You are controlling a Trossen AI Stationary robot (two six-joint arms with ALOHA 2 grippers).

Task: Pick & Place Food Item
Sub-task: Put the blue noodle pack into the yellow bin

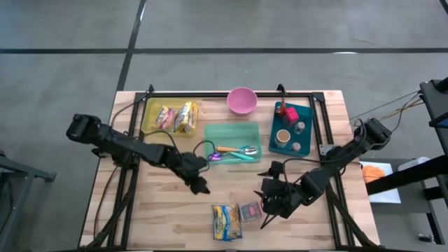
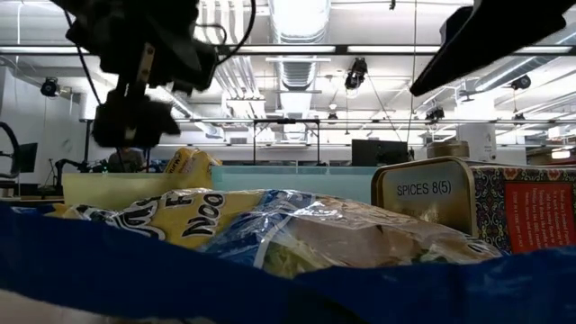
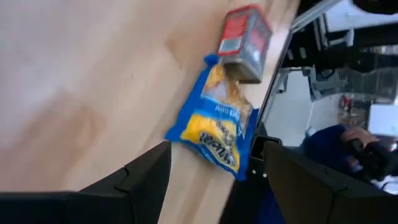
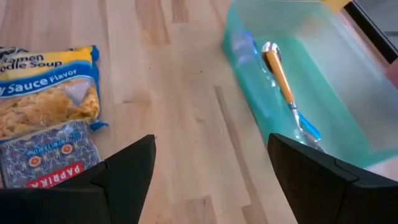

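**Near the front edge, a noodle packet and a spice tin side by side**

Near the table's front edge, we see the ramen noodle packet (image 1: 226, 221) lying flat, with the paprika tin (image 1: 250, 211) touching its right side. Neither is held. Just right of the tin hangs our right gripper (image 1: 269, 203), its jaws spread apart and empty. Our left gripper (image 1: 199, 185) hovers slightly left of the packet and a little behind it, over bare wood, jaws likewise apart with nothing between them. Farther back sits the teal tray (image 1: 232, 130) holding a spoon (image 1: 225, 148) with an orange handle. Behind it stand the pink bowl (image 1: 242, 100), the yellow tray (image 1: 148, 115) of packets on the left, and the dark teal tray (image 1: 306, 113) on the right.
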